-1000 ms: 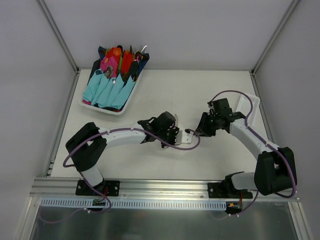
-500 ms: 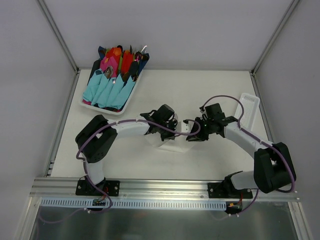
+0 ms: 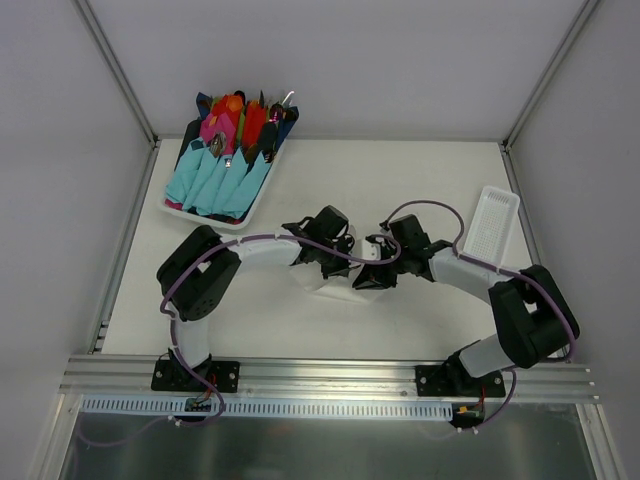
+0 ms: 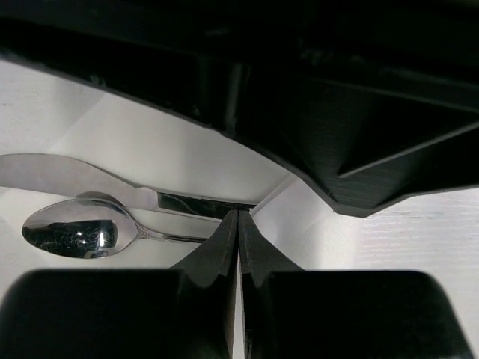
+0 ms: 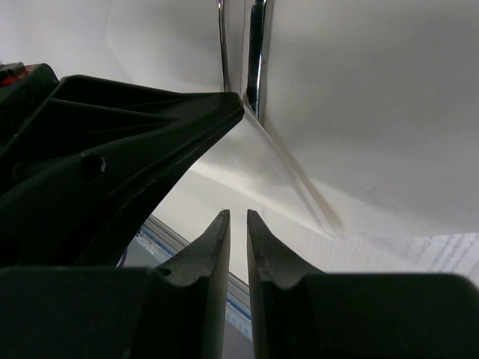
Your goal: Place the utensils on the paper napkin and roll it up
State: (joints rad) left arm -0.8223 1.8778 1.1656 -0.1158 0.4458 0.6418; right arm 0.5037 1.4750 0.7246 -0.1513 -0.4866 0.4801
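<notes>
The white paper napkin [image 3: 328,287] lies mid-table, partly folded over the utensils. In the left wrist view a spoon [image 4: 71,230] and a knife [image 4: 67,173] lie side by side on the napkin [image 4: 165,142], their handles running under a raised fold. My left gripper [image 4: 238,215] is shut, its tips at that folded edge; I cannot tell whether paper is pinched. My right gripper [image 5: 238,213] hovers close by over the napkin [image 5: 359,97], jaws a narrow slit apart with nothing between them. Two utensil handles [image 5: 254,52] show beyond it. From above, the left gripper [image 3: 337,247] and the right gripper [image 3: 368,272] nearly meet.
A white tray [image 3: 243,216] at the back left holds light-blue, pink and red napkin bundles [image 3: 222,160]. A white ribbed tray [image 3: 488,222] lies at the right edge. Metal frame posts and grey walls enclose the table.
The right gripper has swung left and toward me to meet the left gripper, its jaws narrowing. The left gripper shifted slightly back. The ribbed tray is now uncovered.
</notes>
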